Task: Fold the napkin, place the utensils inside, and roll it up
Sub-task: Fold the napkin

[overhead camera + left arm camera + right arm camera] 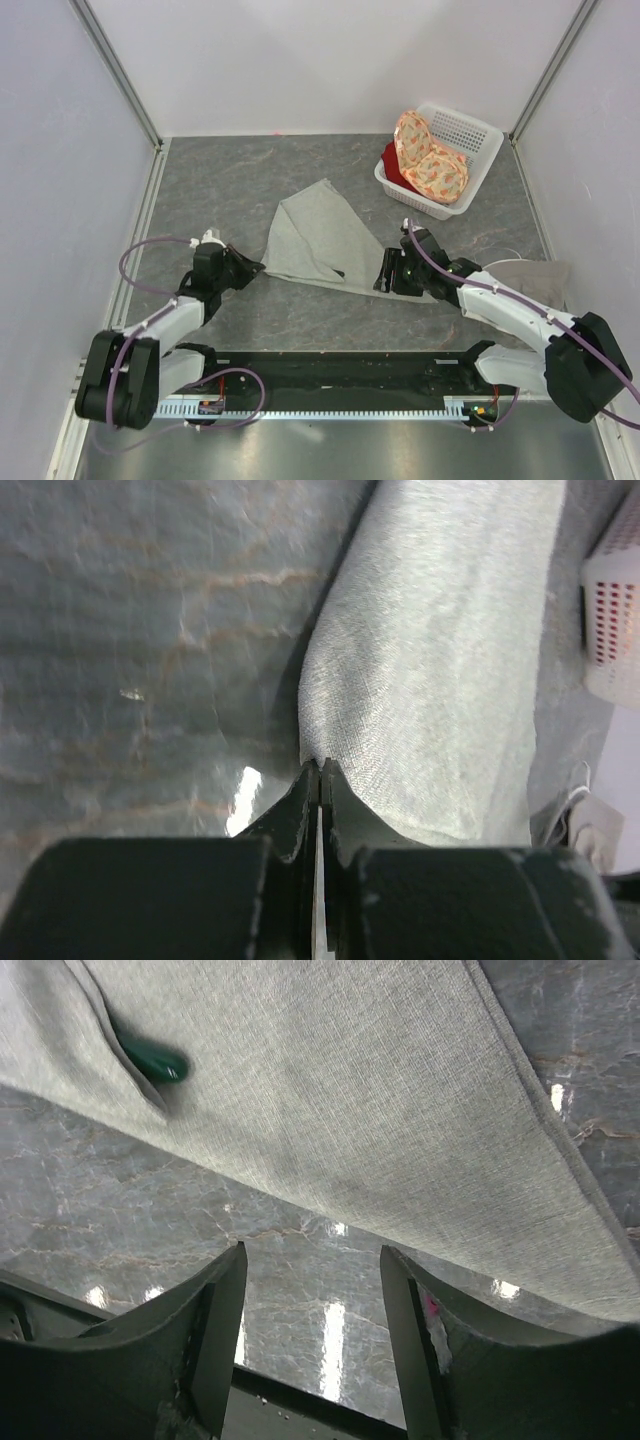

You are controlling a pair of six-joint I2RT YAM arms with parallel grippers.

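Left end effector (pixel 320 768) clenched on napkin (pixel 440 660) corner; right end effector (pixel 312 1260) released, just beside napkin edge.

Matt woven cloth napkin (pixel 315 240), glossy marbled table (pixel 220 180), plastic basket (pixel 472 131)

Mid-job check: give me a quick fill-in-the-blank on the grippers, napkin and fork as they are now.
1. The left gripper is ___ on the napkin.
2. The right gripper is ___, holding nothing.
3. The fork handle poking out of the napkin's fold is dark ___.
4. The basket holding the orange floral cloth is ___.

Missing words: shut; open; green; white.
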